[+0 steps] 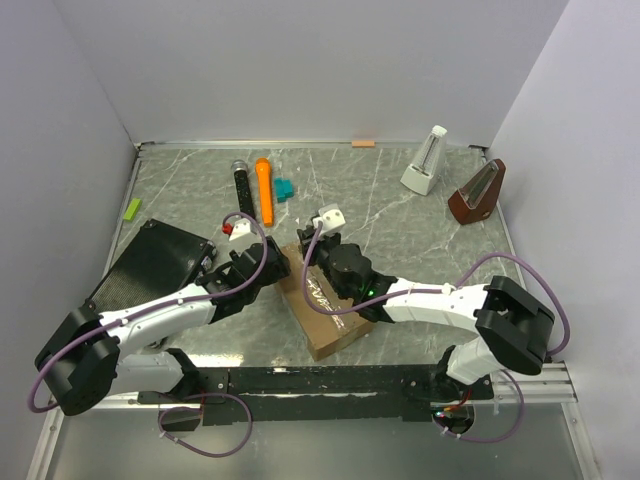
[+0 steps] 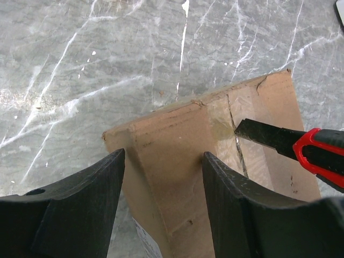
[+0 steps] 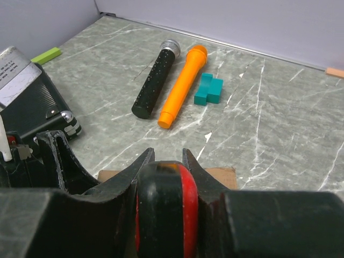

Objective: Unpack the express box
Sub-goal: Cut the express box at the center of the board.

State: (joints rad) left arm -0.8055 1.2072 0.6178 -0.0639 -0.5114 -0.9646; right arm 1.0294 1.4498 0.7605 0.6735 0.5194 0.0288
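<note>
Looking down from above, both wrists cover the far end of the brown corrugated cardboard express box [image 1: 338, 325], so the seam there is hidden. From the right wrist only a brown sliver of it [image 3: 221, 174] shows past the fingers. From the left wrist its near part [image 2: 177, 140] is cut off by the frame edge.

- Box: mid-table, just ahead of the arm bases, lying at an angle; flat black ribbed case [image 1: 160, 255] to its left. Flaps down, glossy clear tape along the top seam, far corner crumpled, white glare on the tape
- Dark line in the tape by the blade; cut or crease, cannot tell
- Left gripper [image 2: 161, 156]: jaws wide, astride the box's long left side; contact unclear
- Right gripper [image 3: 166, 156]: clamped on a red-and-black box cutter [image 2: 285, 142], its tip at the taped seam, its handle cut off at the frame edge
</note>
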